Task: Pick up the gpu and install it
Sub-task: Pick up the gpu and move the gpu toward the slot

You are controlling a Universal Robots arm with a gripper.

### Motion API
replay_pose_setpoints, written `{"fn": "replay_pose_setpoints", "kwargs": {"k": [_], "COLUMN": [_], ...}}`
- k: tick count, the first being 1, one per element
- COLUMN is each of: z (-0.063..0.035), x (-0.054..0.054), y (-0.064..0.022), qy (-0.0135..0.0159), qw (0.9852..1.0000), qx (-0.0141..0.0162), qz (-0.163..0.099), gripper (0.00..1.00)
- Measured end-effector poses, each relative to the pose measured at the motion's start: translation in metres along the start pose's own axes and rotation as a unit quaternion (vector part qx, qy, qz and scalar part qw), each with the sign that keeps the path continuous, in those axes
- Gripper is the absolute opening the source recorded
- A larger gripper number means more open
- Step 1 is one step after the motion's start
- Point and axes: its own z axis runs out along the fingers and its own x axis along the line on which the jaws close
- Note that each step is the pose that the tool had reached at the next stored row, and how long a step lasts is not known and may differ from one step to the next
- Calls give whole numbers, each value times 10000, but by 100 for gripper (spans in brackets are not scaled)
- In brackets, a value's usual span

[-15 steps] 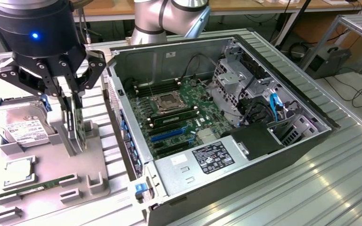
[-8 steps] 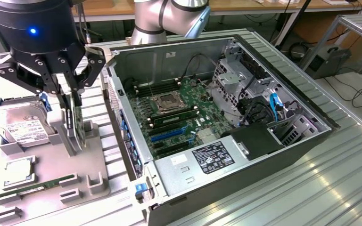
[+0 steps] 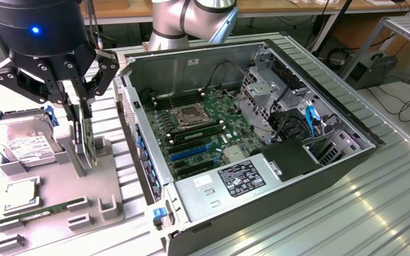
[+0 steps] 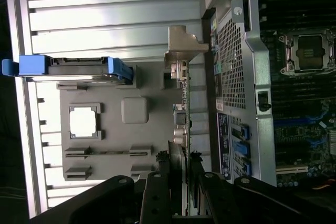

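Ribbed tabletop (image 3: 376, 213) carries everything. Computer case (image 3: 298, 186) lies on its side just beside the end effector (image 3: 77, 104), panel off. Board faces up, presumably to allow insertion from above. Grey parts tray (image 3: 112, 186) sits directly below the end effector, and its slots fix each part's pose. Hard drive (image 3: 23, 141) rests on the side away from the case. Graphics card (image 3: 85, 144) stands on edge in 1 slot, so its top edge is offered upward. The end effector is clenched on that edge, 1 finger on each face.
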Motion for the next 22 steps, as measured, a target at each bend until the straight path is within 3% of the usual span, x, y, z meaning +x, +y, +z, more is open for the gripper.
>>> {"fn": "replay_pose_setpoints", "kwargs": {"k": [22], "z": [-92], "x": [-2], "y": [4], "qy": [-1], "qw": [10000], "qx": [0], "qz": [0], "gripper": [26]}}
